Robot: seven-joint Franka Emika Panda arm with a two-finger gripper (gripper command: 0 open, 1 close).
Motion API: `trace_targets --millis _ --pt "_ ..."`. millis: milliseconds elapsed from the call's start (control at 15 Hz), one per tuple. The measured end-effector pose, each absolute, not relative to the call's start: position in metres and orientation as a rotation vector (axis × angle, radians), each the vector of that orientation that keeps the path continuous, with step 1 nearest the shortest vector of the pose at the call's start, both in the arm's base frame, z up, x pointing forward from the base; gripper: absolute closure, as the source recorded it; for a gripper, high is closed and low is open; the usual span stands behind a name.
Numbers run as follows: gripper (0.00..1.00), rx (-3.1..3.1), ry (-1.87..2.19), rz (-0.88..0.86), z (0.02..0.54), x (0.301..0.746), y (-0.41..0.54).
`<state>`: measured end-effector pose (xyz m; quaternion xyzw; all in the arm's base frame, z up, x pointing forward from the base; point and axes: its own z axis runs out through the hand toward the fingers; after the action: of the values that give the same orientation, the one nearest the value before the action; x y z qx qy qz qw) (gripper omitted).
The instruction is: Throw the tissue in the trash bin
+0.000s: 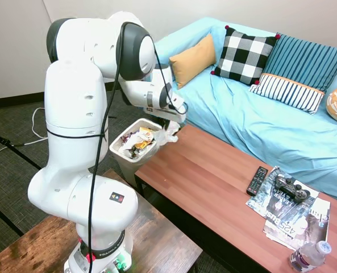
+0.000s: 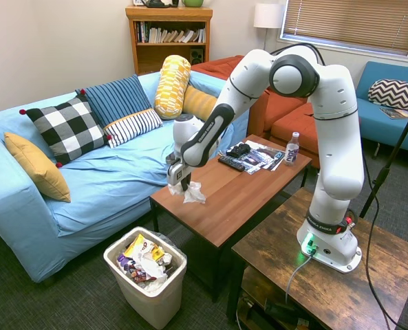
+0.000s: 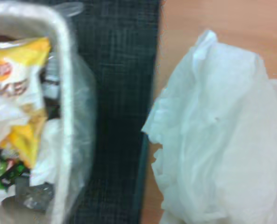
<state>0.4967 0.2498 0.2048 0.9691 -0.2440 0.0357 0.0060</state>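
A: Where is the tissue (image 2: pixel 194 193) right now?

B: Hanging from the end effector (image 2: pixel 185 190), whose fingers are clamped on its upper part; it is lifted off the wooden surface (image 2: pixel 238 189), above the end of that surface nearest the trash bin (image 2: pixel 146 269); in the first exterior view the tissue (image 1: pixel 169 133) sits just beside the bin's rim (image 1: pixel 119 154).

A: Is it over the bin or over the surface?

B: The wrist view shows the tissue (image 3: pixel 222 135) mostly above the wood, its edge reaching out over a dark strip of carpet (image 3: pixel 119 93); the trash bin (image 3: pixel 66 112) lies on the other side of that strip; so the wad is near the opening, not above it.

A: What is in the bin?

B: Colourful wrappers; a yellow snack bag (image 3: pixel 21 74) lies near the rim, and white scraps lie among the rest.

A: And the other end of the surface?

B: A black remote (image 1: pixel 257 180) lies next to a spread of magazines (image 1: pixel 293 216); a game controller (image 1: pixel 291 187) rests on top of them; a small water bottle (image 1: pixel 309 256) stands at the corner; all of it is well apart from the end effector (image 1: pixel 171 126).

A: Behind the surface?

B: A sofa under a light blue cover (image 2: pixel 121 172), with a black and white checked pillow (image 2: pixel 69 128) and a mustard one (image 2: pixel 37 166).
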Motion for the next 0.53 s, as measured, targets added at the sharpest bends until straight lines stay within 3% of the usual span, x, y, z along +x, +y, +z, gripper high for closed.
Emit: trace_targets --millis 400,467,533 --pt "1.0 3.014 -0.494 0.086 0.141 0.462 0.396" --pt "0.0 3.008 -0.468 0.084 0.129 0.459 0.416" --pt "0.0 2.999 -0.454 0.082 0.118 0.458 0.43"
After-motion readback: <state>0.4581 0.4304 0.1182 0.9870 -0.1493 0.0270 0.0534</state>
